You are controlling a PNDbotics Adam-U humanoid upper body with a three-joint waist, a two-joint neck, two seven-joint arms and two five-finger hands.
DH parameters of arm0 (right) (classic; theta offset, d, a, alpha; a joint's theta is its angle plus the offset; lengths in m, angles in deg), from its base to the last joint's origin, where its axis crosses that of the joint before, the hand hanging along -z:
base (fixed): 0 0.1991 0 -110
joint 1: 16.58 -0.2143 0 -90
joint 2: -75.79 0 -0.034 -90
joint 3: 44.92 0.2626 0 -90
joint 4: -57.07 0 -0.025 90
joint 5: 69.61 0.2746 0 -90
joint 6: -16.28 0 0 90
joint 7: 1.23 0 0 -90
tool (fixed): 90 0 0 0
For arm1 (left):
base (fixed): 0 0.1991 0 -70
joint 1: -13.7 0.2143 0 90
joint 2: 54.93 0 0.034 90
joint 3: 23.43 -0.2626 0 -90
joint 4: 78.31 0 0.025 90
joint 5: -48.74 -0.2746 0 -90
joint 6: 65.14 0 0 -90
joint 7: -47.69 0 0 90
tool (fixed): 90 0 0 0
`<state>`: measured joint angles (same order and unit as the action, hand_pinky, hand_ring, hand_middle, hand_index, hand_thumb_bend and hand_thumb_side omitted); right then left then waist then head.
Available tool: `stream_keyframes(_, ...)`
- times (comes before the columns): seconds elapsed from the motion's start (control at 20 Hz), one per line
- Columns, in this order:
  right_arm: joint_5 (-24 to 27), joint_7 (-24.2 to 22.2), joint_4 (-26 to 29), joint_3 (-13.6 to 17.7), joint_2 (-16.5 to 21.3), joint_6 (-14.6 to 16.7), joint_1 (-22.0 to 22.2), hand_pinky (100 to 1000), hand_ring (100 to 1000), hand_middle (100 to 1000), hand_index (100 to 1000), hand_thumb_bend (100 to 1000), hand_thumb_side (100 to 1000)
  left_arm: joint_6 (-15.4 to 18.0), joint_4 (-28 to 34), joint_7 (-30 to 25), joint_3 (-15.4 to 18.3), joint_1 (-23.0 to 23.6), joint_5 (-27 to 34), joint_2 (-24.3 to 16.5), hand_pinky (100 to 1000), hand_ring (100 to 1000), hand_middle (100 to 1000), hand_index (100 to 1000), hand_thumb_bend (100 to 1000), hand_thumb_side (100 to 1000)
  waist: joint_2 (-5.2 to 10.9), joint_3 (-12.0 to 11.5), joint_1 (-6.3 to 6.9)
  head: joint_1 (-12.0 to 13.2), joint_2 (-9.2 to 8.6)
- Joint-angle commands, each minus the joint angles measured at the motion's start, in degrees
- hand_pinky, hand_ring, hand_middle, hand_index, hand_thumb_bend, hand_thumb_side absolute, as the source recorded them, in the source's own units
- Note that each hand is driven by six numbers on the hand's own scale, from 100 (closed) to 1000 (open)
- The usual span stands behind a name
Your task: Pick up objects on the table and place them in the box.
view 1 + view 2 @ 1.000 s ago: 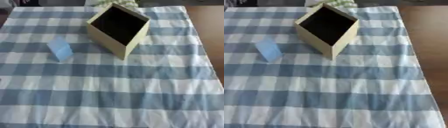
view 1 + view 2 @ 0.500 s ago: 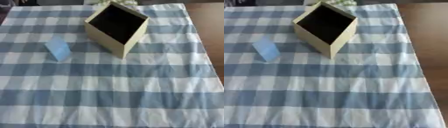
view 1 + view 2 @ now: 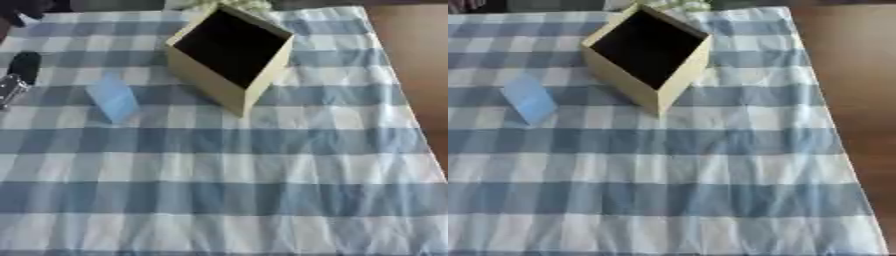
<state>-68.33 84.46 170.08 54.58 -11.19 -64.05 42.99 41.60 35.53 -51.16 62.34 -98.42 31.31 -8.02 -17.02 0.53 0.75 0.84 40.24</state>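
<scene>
A: We see the checked cloth (image 3: 262, 170) covering the table (image 3: 850, 75), bare wood along its right edge. The box (image 3: 229, 55) sits far centre, dark inside; contents unclear to us.

B: Blue block (image 3: 112, 97) just left of it, apart. Left hand (image 3: 19, 75) at left edge; fingers — can't tell. Near half is open.

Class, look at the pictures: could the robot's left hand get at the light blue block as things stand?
Probably yes. The left hand shows at the left edge, close beside the light blue block, with only bare checked cloth between them. The box stands on the block's other side, out of the way.
</scene>
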Motion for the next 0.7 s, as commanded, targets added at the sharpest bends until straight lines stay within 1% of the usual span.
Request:
stream_keyframes(0.05,0.21,-0.28,0.23,-0.01,1.43,0.10,-0.94,757,710,656,837,100,876,-0.76,0.72,-4.29,-0.43,-2.57,-0.87,-3.28,657,756,786,892,199,673,1.08,0.08,0.15,0.31,-0.71)
stream_keyframes(0.2,0.34,-0.49,0.12,-0.16,1.45,0.10,-1.04,757,710,656,837,100,876,-3.17,0.07,-7.38,-2.05,-4.89,-0.86,-4.00,656,757,786,903,249,720,1.02,0.18,0.26,0.70,-0.56)
stream_keyframes(0.35,0.48,-0.68,0.07,-0.30,1.37,0.10,-1.14,757,709,655,837,100,876,-4.61,-1.13,-10.02,-3.91,-7.06,-1.31,-4.17,658,763,790,910,302,734,1.02,0.34,0.34,0.89,-0.34)
stream_keyframes(0.4,0.53,-0.72,0.06,-0.32,1.36,0.11,-1.15,757,708,654,837,100,875,-5.04,-1.81,-10.87,-4.55,-7.71,-1.47,-4.06,668,777,801,922,338,779,1.04,0.42,0.36,1.01,-0.35)
stream_keyframes(0.45,0.58,-0.72,0.05,-0.33,1.32,0.12,-1.14,757,707,653,836,100,875,-5.61,-2.75,-11.76,-5.26,-8.50,-1.57,-3.87,674,783,804,926,359,803,1.07,0.49,0.38,1.11,-0.38)
stream_keyframes(0.5,0.62,-0.71,0.03,-0.34,1.29,0.10,-1.12,756,705,652,836,100,875,-6.18,-3.72,-12.59,-5.93,-9.31,-1.74,-3.64,685,797,812,934,435,844,1.11,0.54,0.40,1.16,-0.41)
stream_keyframes(0.55,0.66,-0.70,0.01,-0.36,1.27,0.08,-1.11,756,705,652,836,100,875,-6.72,-4.72,-13.39,-6.59,-10.14,-2.11,-3.41,688,799,813,935,455,848,1.14,0.59,0.42,1.16,-0.44)
stream_keyframes(0.6,0.70,-0.72,0.01,-0.40,1.25,0.08,-1.11,756,704,651,835,100,875,-7.26,-5.79,-14.24,-7.31,-10.93,-2.62,-3.16,690,807,817,937,510,873,1.17,0.63,0.45,1.16,-0.47)
stream_keyframes(0.7,0.76,-0.75,0.01,-0.45,1.22,0.07,-1.10,755,703,649,835,100,875,-8.22,-7.79,-15.79,-8.74,-12.43,-3.66,-2.64,690,814,822,936,573,889,1.23,0.71,0.49,1.20,-0.48)
